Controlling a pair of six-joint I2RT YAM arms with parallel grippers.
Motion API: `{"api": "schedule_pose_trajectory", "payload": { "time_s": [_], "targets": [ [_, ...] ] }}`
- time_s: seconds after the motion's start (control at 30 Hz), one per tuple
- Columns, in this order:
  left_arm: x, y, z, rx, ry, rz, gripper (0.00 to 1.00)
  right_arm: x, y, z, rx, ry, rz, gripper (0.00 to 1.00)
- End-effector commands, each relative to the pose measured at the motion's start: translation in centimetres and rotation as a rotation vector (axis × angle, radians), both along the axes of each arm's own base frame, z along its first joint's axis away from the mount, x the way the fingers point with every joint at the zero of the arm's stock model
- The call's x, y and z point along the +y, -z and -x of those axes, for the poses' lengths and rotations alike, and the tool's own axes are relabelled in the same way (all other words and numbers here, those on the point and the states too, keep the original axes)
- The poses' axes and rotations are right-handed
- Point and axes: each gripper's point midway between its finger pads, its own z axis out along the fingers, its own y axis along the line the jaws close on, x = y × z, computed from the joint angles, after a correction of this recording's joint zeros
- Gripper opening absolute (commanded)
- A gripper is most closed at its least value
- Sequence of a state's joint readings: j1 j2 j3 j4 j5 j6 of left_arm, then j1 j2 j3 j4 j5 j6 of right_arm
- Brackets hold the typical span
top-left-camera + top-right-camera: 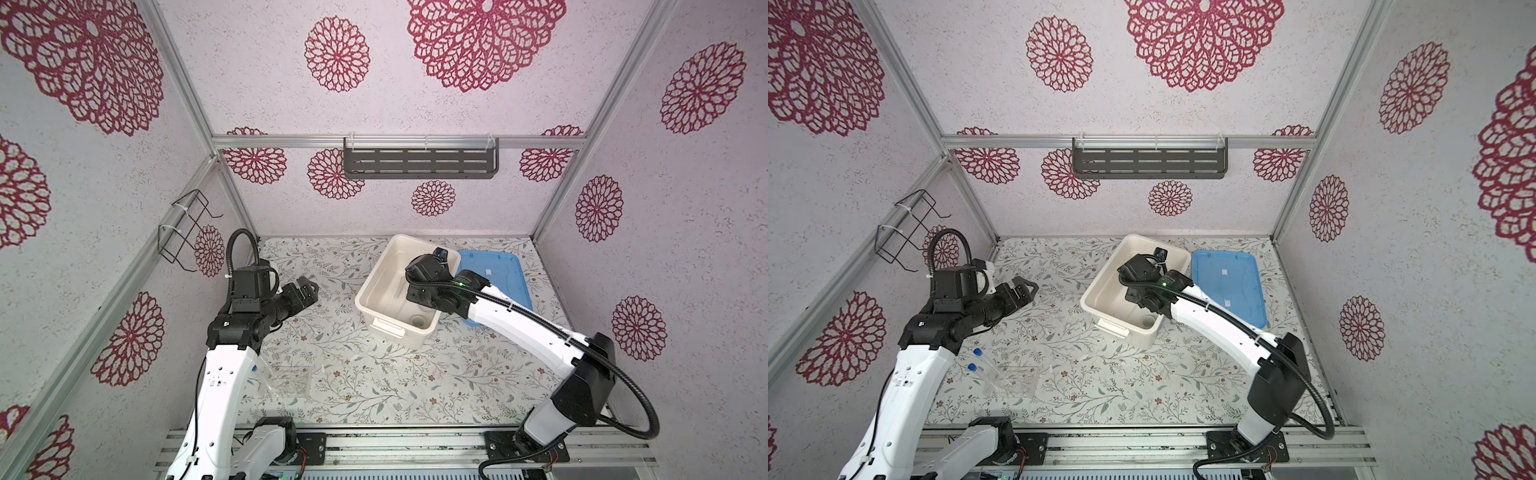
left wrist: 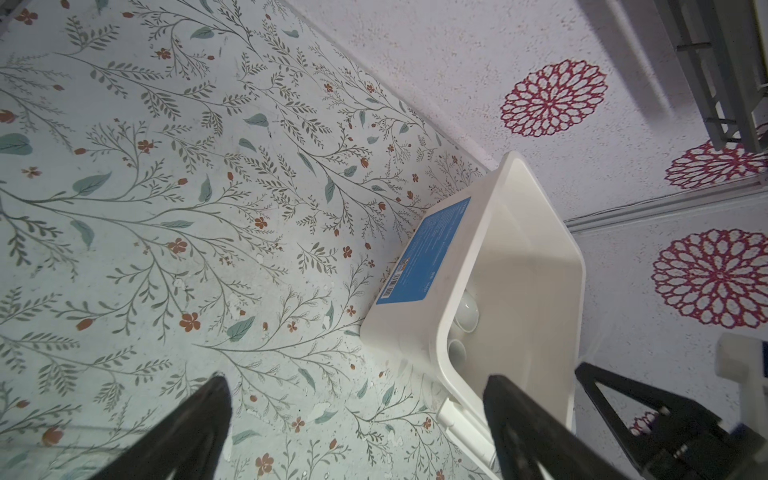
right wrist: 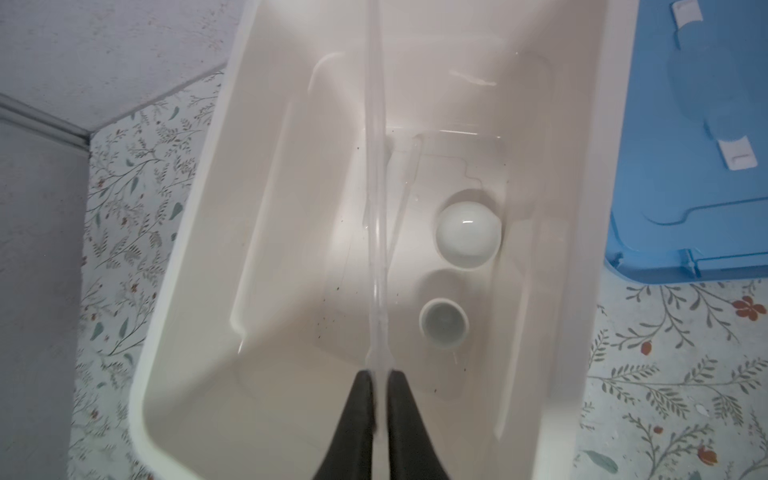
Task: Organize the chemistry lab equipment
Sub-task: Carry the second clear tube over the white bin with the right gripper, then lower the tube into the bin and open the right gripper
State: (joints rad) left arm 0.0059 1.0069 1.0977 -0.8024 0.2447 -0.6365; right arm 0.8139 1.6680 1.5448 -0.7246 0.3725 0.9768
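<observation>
**A risky drop**

The right claw [image 3: 377, 376] is clamped on a thin clear stick [image 3: 376, 208] over the white tub [image 3: 199, 249], where 2 small bowls [image 3: 467, 237] sit. Let go tilted, it could lean on the wall or knock a bowl. The left claw [image 1: 307, 291] hangs with jaws apart over the table [image 1: 374, 386]. 2 blue-capped tubes [image 1: 978, 352] and a clear rack [image 1: 1021, 376] by the left arm look faint; the stick's far end is cut off.

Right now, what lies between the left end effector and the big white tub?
Nothing: in both top views only bare floral tabletop separates the open left end effector from the white tub.
</observation>
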Motion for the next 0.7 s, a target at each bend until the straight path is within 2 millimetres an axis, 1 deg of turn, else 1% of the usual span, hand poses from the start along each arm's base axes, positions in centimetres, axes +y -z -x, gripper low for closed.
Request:
{"api": "schedule_pose_trajectory", "payload": {
  "time_s": [0.0, 0.13, 0.23, 0.3, 0.43, 0.67],
  "targets": [
    [0.6, 0.0, 0.9, -0.003, -0.021, -0.021, 0.98, 0.6, 0.4, -2.3, -0.023, 0.022, -0.008, 0.11],
    [0.9, 0.3, 1.4, -0.007, -0.04, -0.029, 0.98, 4.6, 2.9, -3.0, 0.055, -0.053, -0.099, 0.11],
    [0.8, 0.6, 1.6, 0.0, -0.043, -0.017, 0.98, 7.6, 4.0, -3.4, 0.11, -0.106, -0.193, 0.12],
    [0.8, 0.7, 1.5, -0.001, -0.042, -0.014, 0.98, 9.1, 4.7, -3.4, 0.156, -0.116, -0.244, 0.12],
    [0.8, 0.5, 1.2, 0.001, -0.031, -0.02, 0.98, 10.8, 6.8, -3.2, 0.248, -0.106, -0.284, 0.12],
    [0.6, 0.8, 0.9, 0.009, -0.02, -0.017, 0.98, 12.1, 9.5, -3.5, 0.307, -0.082, -0.342, 0.11]
  ]
}}
